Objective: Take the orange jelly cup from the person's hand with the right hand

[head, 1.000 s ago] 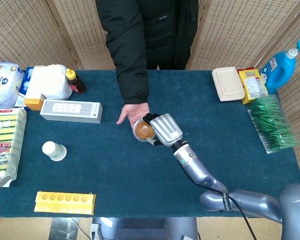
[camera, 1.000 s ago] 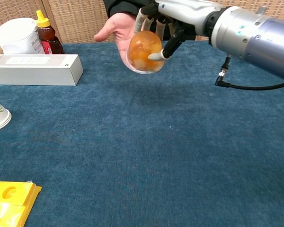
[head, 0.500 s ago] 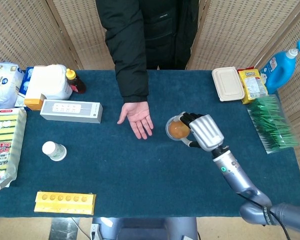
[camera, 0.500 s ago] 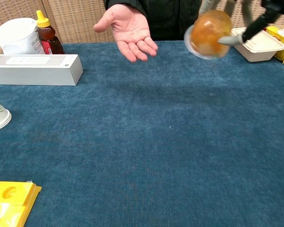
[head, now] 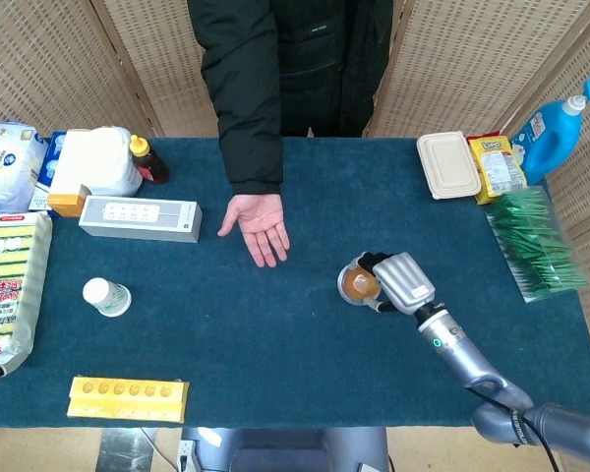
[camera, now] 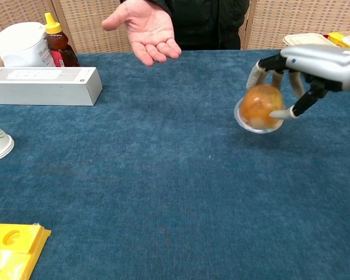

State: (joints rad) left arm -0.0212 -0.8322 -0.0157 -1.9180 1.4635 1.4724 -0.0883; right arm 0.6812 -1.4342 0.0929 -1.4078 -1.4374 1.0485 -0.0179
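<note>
The orange jelly cup (head: 358, 283) (camera: 259, 109) is gripped by my right hand (head: 397, 280) (camera: 303, 67), whose fingers wrap over its top and side. The cup tilts with its clear lid facing left, low over the blue table (head: 275, 334), right of centre. The person's hand (head: 260, 223) (camera: 142, 27) stays palm up and bare over the table's back middle, well left of the cup. My left hand's fingertips show at the left edge of the head view.
A white box (head: 140, 218), a paper cup (head: 106, 296) and a yellow tray (head: 128, 398) lie on the left. A takeaway box (head: 448, 164), a yellow packet (head: 498, 163), a blue bottle (head: 554, 120) and green packs (head: 536, 243) stand at the right.
My right hand lifted the jelly cup off the person's palm, carried it right, then lowered it toward the table. The person's palm has drawn back slightly.
</note>
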